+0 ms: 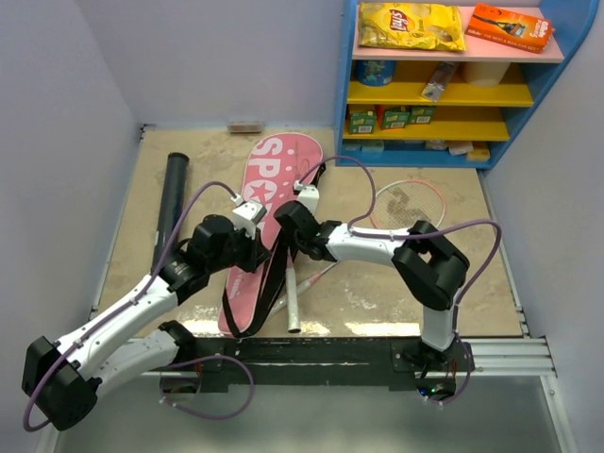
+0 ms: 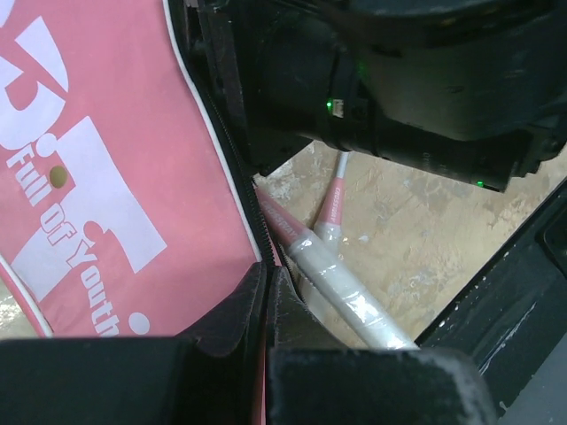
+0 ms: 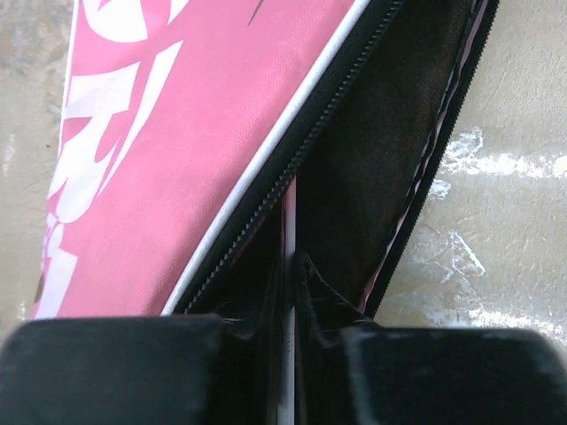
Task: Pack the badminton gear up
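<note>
The pink bag (image 1: 274, 189) lettered SPORT lies lengthwise mid-table with its right zip edge open. My left gripper (image 1: 258, 248) is shut on the bag's lower right edge (image 2: 221, 292), with pink fabric pinched between the fingers. My right gripper (image 1: 285, 224) is shut on a racket's thin shaft, with the black lining (image 3: 372, 159) beside it. One racket's head (image 1: 408, 203) lies right of the bag. Two pale handles (image 2: 345, 292) lie at the bag's mouth; one pink neck (image 2: 282, 221) runs under the zip. The black tube (image 1: 170, 198) lies at the left. No shuttlecocks are in view.
A blue and yellow shelf (image 1: 444, 104) stands at the back right, with a yellow snack packet (image 1: 411, 25) and an orange box (image 1: 510, 26) on top. A small object (image 1: 245, 125) lies by the back wall. The bag's black strap (image 1: 231, 307) loops near the front edge.
</note>
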